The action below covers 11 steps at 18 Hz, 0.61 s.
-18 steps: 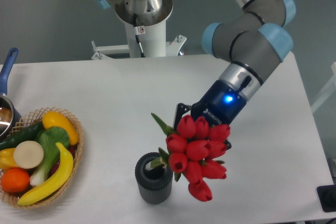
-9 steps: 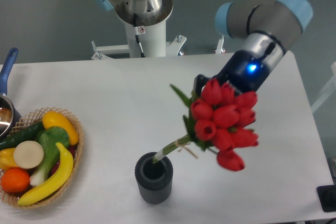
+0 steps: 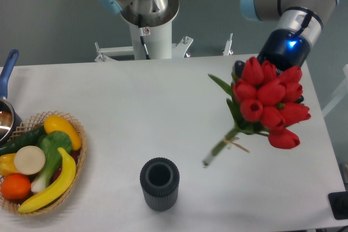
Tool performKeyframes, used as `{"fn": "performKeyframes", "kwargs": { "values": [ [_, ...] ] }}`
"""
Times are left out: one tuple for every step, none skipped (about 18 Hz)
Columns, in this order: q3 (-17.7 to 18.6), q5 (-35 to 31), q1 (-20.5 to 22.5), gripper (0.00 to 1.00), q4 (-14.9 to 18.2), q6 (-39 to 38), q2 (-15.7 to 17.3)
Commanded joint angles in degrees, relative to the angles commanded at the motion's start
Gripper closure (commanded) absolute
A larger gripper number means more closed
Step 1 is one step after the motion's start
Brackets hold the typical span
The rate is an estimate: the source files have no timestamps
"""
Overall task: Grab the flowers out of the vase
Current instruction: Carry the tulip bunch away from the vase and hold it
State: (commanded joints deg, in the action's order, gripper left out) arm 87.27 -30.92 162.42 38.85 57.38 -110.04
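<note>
The flowers [image 3: 269, 101], a tight bunch of red tulip buds with green leaves, hang in the air above the table's right side, their stems slanting down to the left and ending clear of the vase. My gripper [image 3: 261, 77] sits behind the buds, which hide its fingers; it holds the bunch aloft. The vase [image 3: 159, 183], a dark grey ribbed cylinder, stands upright with an empty round mouth near the table's front edge, well to the lower left of the stem tips.
A wicker basket [image 3: 80, 150] with toy fruit and vegetables sits at the left edge. A blue-handled pot [image 3: 7, 80] stands behind it. The robot's white base [image 3: 147, 36] rises at the back centre.
The arm rose and swung right, carrying the flowers. Their stems slid fully out of the vase, which stayed in place and is now empty.
</note>
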Motion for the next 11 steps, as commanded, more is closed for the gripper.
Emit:
{"fn": "performKeyframes", "kwargs": {
  "values": [
    [0.09,-1.59,-0.09,1.00,0.00,0.54,-0.18],
    [0.18,-3.86,0.00,1.00,0.09,0.89,-0.53],
    [0.26,-6.67,-0.09,1.00,0.18,2.03,-0.53],
    [0.70,-9.48,0.00,1.00,0.18,4.04,-0.53],
    [1.31,-13.08,-0.09,1.00,0.26,5.19,-0.27],
    [2.45,-17.81,-0.09,1.00,0.35,5.20,0.34],
    [3.51,-22.39,-0.35,1.00,0.53,5.20,1.13],
    [4.47,-26.17,-0.52,1.00,0.88,5.20,1.40],
    [5.53,-29.08,-0.70,1.00,1.66,5.20,1.75],
    [6.93,-31.55,-0.70,1.00,2.63,5.55,1.84],
    [8.69,-34.01,-0.70,1.00,2.99,5.64,1.93]
  ]
}}
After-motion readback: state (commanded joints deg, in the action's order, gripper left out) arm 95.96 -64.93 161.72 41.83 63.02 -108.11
